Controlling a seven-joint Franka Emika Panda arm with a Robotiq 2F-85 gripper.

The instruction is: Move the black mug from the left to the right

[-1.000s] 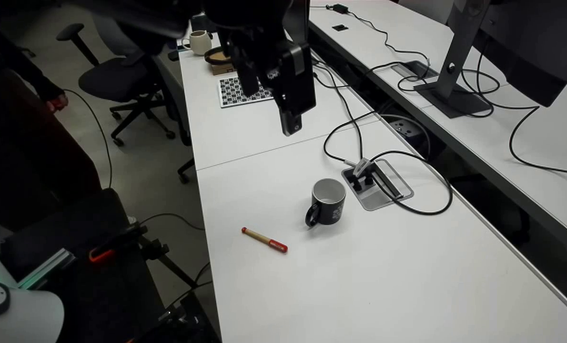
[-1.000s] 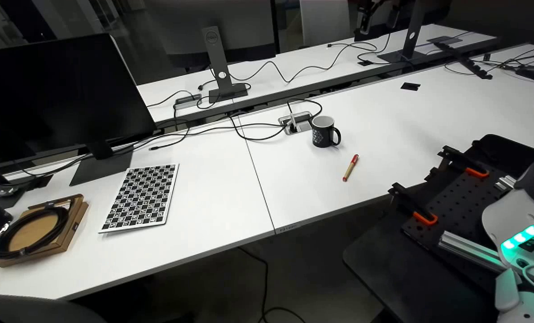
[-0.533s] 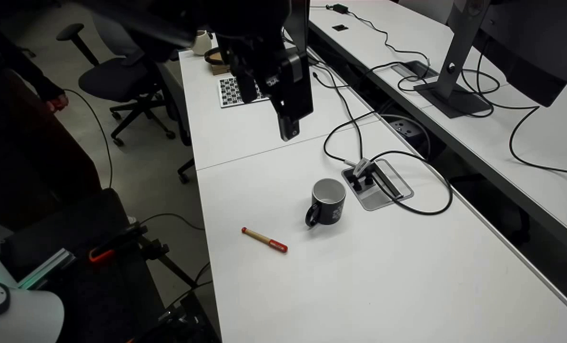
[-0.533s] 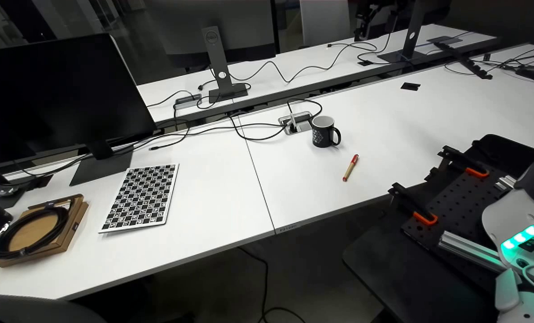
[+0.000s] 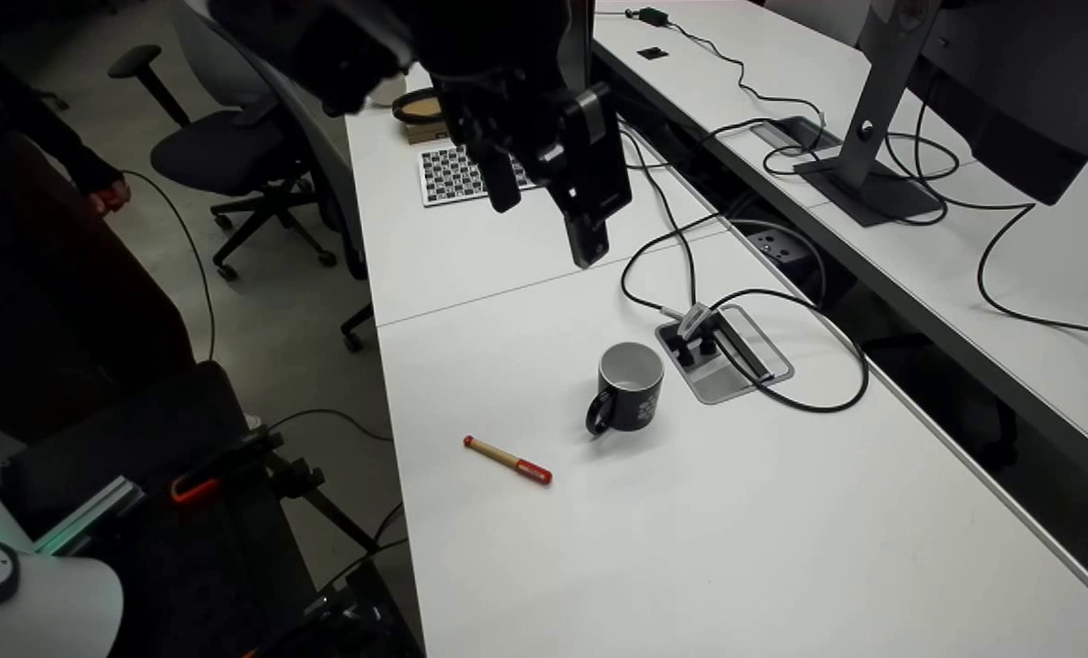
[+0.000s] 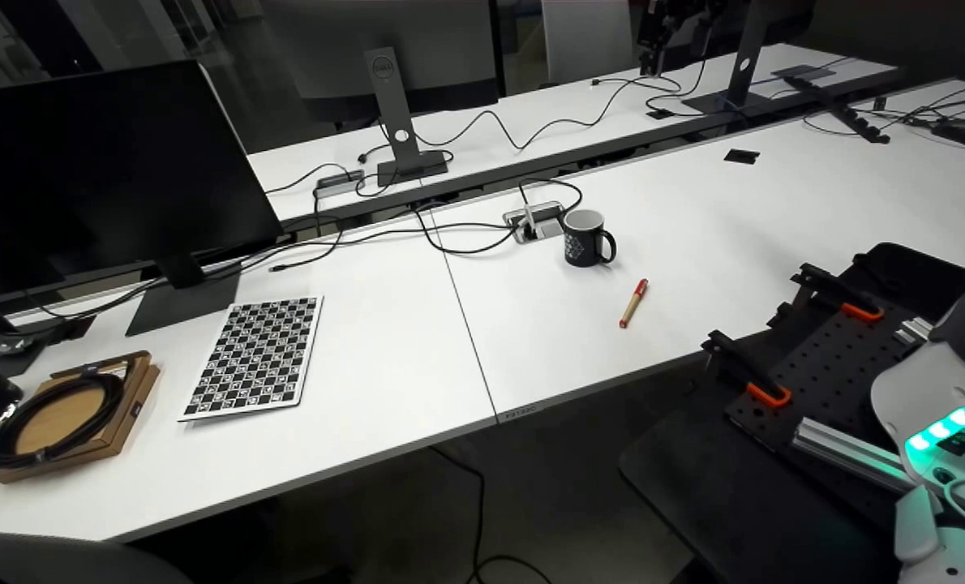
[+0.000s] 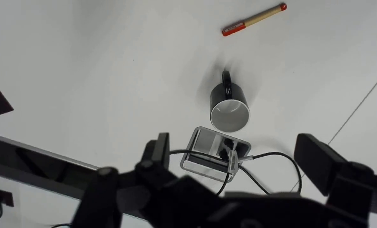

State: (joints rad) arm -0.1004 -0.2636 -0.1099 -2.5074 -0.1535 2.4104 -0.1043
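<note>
Nearest in the wrist view, the hand (image 7: 233,142) hangs with its 2 jaws wide apart, gripping nothing; over the last second, in an exterior view, the hand (image 5: 547,230) shifts slightly sideways while the black mug (image 7: 229,107) stays put, so the approach is probably being lined up and the carry to the right has yet to begin. The mug stands upright on the surface (image 7: 144,79), mouth up, its long axis vertical. Its handle (image 7: 227,81) points away from the cable box (image 7: 207,143) just beside it, toward the red-and-tan stick (image 7: 254,19) lying apart.
</note>
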